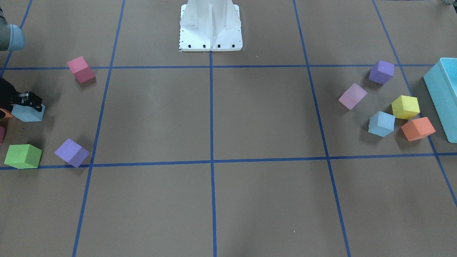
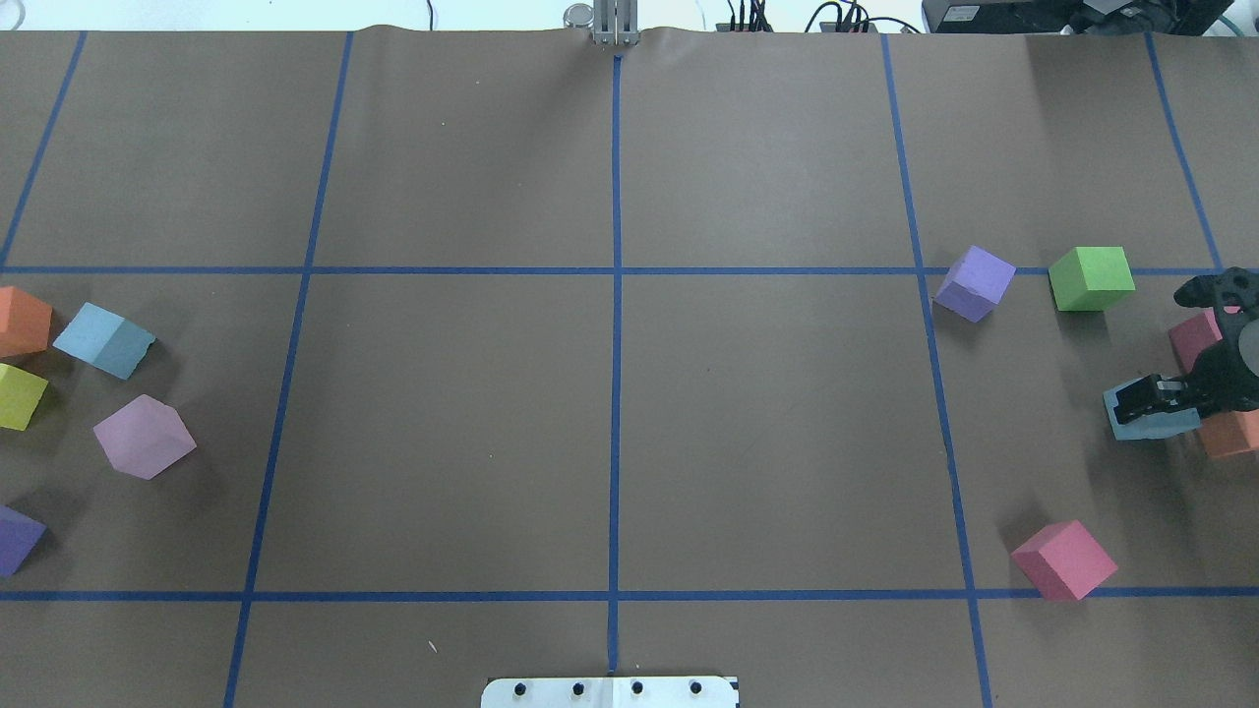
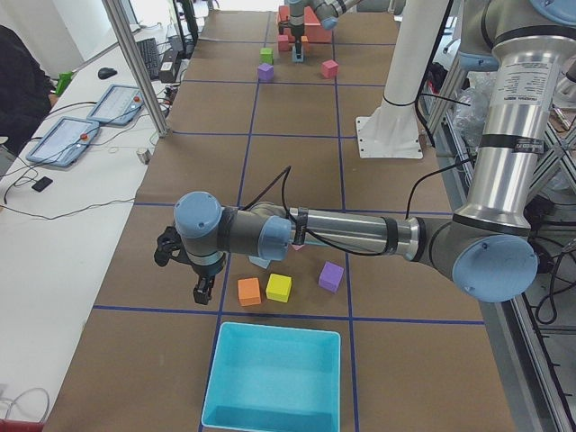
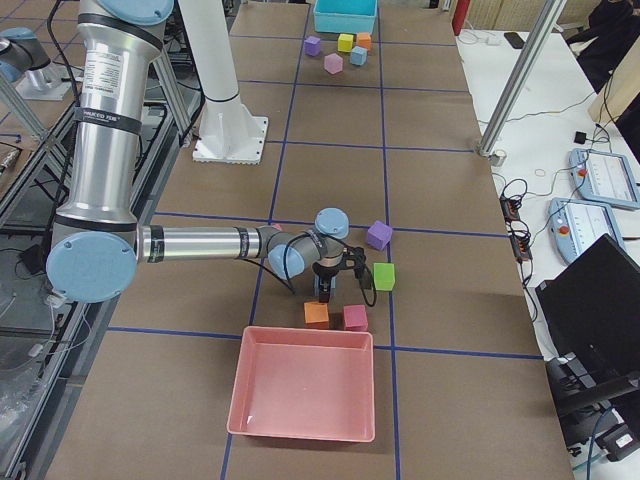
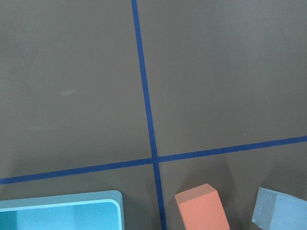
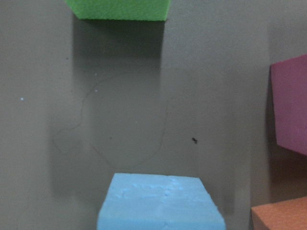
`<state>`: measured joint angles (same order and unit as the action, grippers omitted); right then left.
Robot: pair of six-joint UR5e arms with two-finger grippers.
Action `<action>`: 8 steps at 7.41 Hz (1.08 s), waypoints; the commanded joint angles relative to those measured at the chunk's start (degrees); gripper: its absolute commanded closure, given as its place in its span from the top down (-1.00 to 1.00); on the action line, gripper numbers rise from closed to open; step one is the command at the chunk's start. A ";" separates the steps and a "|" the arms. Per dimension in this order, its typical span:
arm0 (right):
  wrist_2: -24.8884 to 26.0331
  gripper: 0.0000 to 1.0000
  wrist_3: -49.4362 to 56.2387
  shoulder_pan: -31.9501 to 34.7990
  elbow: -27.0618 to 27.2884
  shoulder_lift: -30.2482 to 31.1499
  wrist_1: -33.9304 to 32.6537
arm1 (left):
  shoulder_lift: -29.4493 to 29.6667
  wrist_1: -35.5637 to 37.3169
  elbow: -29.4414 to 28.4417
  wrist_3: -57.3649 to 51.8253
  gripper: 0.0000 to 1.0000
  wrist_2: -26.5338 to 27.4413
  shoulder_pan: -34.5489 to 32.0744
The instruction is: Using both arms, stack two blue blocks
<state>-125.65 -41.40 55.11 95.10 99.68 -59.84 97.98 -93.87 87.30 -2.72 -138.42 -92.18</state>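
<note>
One blue block [image 2: 1141,418] lies at the table's right end, at the left in the front view [image 1: 28,113] and low in the right wrist view [image 6: 160,203]. My right gripper [image 2: 1161,398] reaches down onto it with its black fingers still open at its sides [image 1: 30,103]. The second blue block [image 2: 103,339] lies at the left end among other cubes [image 1: 381,123] and shows at the left wrist view's lower right corner [image 5: 280,211]. My left gripper [image 3: 202,292] hangs above the table beside that group; it shows only in the exterior left view, so I cannot tell whether its fingers are open or closed.
Green [image 2: 1090,277], purple [image 2: 974,282], pink-red [image 2: 1064,559], orange [image 2: 1234,433] and dark pink [image 2: 1195,339] cubes surround the right gripper. Orange [image 1: 417,128], yellow [image 1: 405,106], purple [image 1: 381,71] and pink [image 1: 352,96] cubes and a turquoise tray [image 1: 442,96] sit by the second block. A pink tray [image 4: 305,385] is near.
</note>
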 commanded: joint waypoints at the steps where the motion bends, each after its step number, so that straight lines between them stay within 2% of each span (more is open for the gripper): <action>1: 0.06 0.51 -2.54 -0.01 0.18 -0.01 2.34 | -0.07 0.01 -0.03 0.00 0.96 0.00 -0.01; 4: -0.03 -0.06 -3.25 -0.09 0.26 -0.10 2.54 | 0.01 0.18 -0.12 0.00 0.96 0.00 0.07; 6: -0.90 -0.13 -3.68 -0.01 3.05 -0.97 1.67 | 0.01 0.18 -0.12 0.00 0.96 0.00 0.07; 7: -1.43 -0.13 -4.12 -0.01 4.99 -2.54 -1.30 | 0.01 0.18 -0.12 0.00 0.96 0.00 0.07; 8: -1.52 -0.14 -5.17 0.08 7.88 -6.12 -7.94 | 0.01 0.27 -0.12 0.00 0.96 0.00 0.07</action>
<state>-126.82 -45.57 55.13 99.81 96.90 -61.65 97.99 -93.67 87.19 -2.72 -138.43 -92.11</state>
